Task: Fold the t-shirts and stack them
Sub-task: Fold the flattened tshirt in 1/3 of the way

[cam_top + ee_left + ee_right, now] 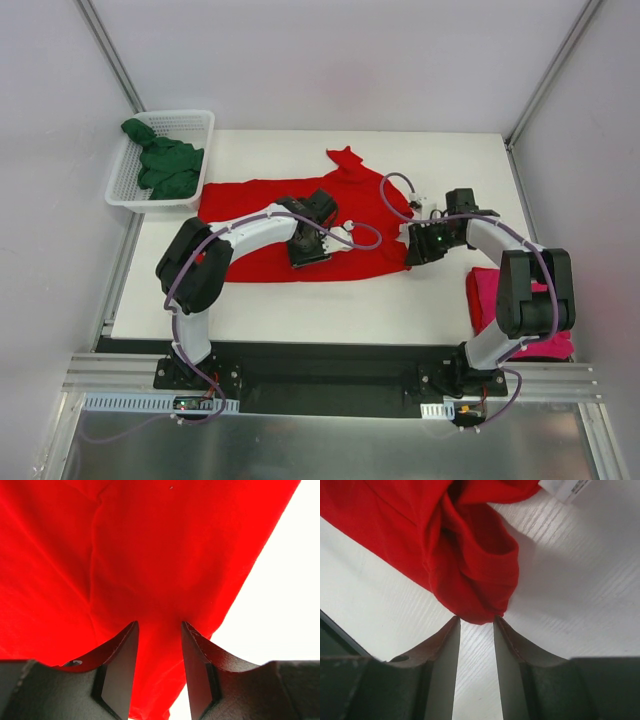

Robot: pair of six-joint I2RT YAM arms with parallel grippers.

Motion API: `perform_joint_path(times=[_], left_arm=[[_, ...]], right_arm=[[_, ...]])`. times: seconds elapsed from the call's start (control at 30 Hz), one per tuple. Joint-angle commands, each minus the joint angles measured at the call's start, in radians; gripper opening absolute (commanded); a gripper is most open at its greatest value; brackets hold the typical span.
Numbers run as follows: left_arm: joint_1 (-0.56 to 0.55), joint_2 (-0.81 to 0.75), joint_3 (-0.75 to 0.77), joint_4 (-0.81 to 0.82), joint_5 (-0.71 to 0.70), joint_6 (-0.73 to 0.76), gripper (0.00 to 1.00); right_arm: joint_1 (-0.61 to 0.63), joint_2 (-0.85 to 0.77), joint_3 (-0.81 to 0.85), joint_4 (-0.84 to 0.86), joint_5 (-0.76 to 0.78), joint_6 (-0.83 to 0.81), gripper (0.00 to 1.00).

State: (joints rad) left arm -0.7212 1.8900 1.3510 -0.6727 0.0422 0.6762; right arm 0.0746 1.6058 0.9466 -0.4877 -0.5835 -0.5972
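Observation:
The bright red t-shirt (240, 200) lies spread across the middle of the table, one sleeve pointing to the far side. My left gripper (310, 255) is down on its near edge. In the left wrist view the jaws (159, 625) stand apart, with smooth red cloth (150, 555) running between and under them. My right gripper (415, 250) is at the shirt's near right corner. Its jaws (476, 620) are apart, the tips touch a bunched red fold (475, 575), and bare table shows between them. The dark green t-shirt (165, 165) is heaped in the basket. The magenta-pink t-shirt (485, 295) lies at the right, partly under my right arm.
The white mesh basket (195, 115) stands at the far left corner, overhanging the table edge. A white label (565, 487) shows beside the red cloth. Bare white table (300, 310) runs along the near side, in front of the black base rail.

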Motion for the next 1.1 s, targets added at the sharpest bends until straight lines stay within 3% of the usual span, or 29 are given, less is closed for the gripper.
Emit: perform_joint_path(times=[0.0,0.87,1.07], left_arm=[[-0.009,-0.023,-0.010,-0.027,-0.015,0.022,0.40],[-0.027,0.015,0.033,-0.030,-0.028,0.028,0.41],[-0.027,0.070,0.091,-0.028,-0.010,0.020,0.41]], right_arm=[[0.013,-0.006,-0.012,0.051,0.020,-0.041,0.36],[0.053,-0.043,-0.035,-0.023,0.091,-0.142,0.37],[0.053,-0.038,-0.028,-0.031,0.103,-0.159,0.33]])
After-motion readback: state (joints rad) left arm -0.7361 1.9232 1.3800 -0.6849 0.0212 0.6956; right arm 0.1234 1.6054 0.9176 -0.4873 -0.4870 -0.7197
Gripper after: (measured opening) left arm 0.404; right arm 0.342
